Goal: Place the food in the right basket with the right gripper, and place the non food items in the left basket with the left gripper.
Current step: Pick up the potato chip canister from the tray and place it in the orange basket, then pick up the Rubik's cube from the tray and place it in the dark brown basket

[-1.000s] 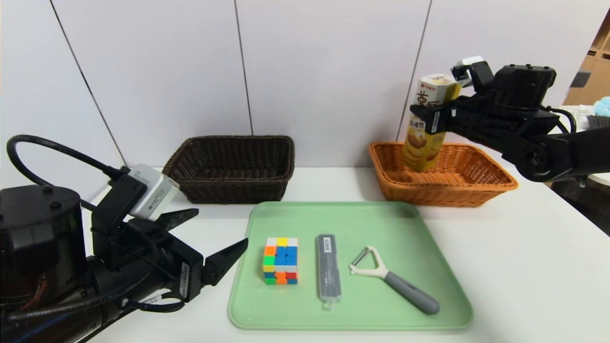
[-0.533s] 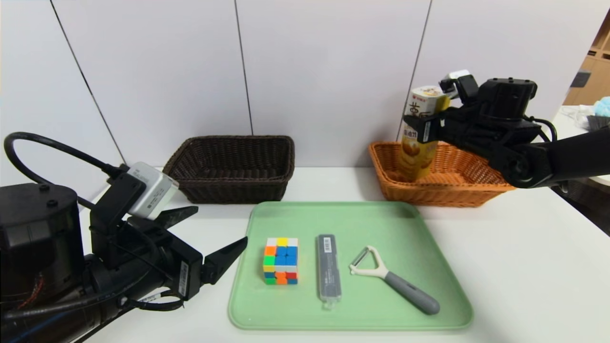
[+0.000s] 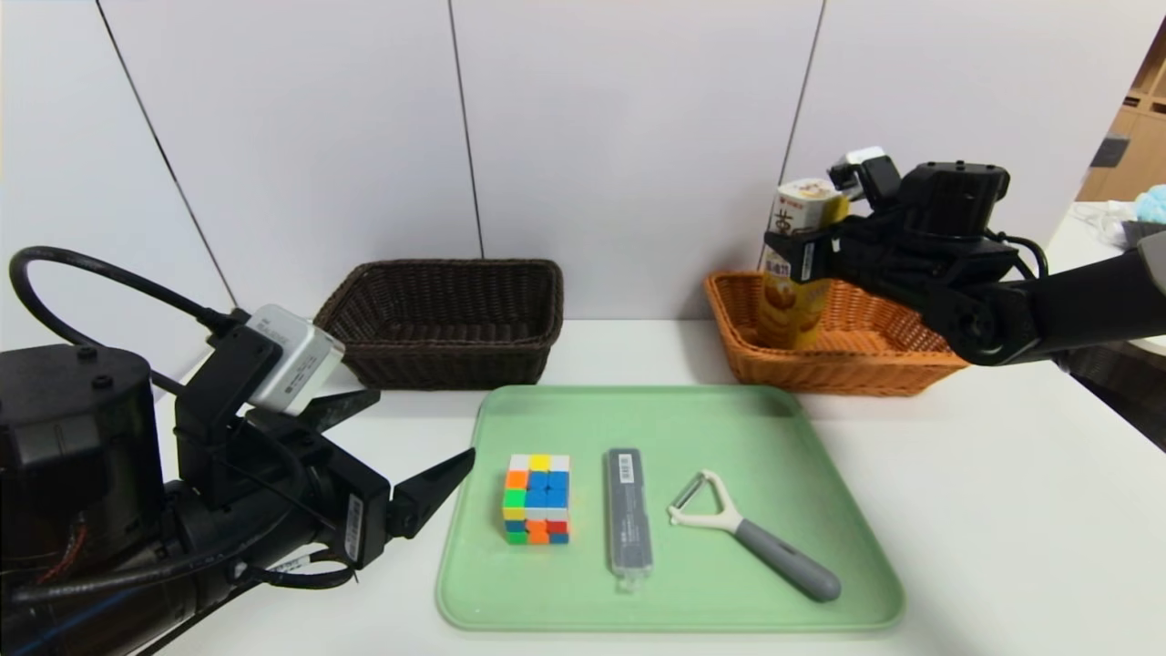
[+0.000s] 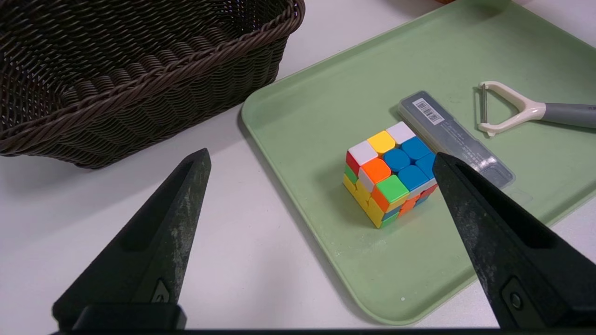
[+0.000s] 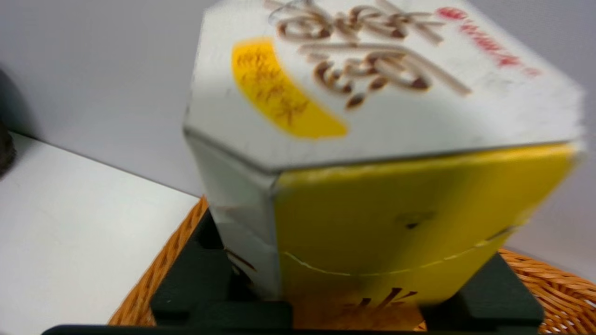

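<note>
Over the orange basket [image 3: 847, 355], the right end effector [image 3: 802, 257] clamps the snack box [image 3: 792, 273] upright. Its wrist view shows the white lid. Left end effector [image 3: 401, 456] gapes beside the tray [image 3: 820, 456].

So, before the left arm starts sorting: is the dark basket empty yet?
Seemingly empty: the dark brown basket shows only bare weave inside in the head and left wrist views, though its near inner corner is hidden.

Two wicker baskets (one dark brown [image 3: 442, 319], one orange [image 3: 874, 351]), one green tray [image 3: 820, 456], one puzzle cube [image 3: 536, 498], one grey case [image 3: 628, 521], one peeler [image 3: 751, 535], one yellow snack box [image 3: 794, 264].
</note>
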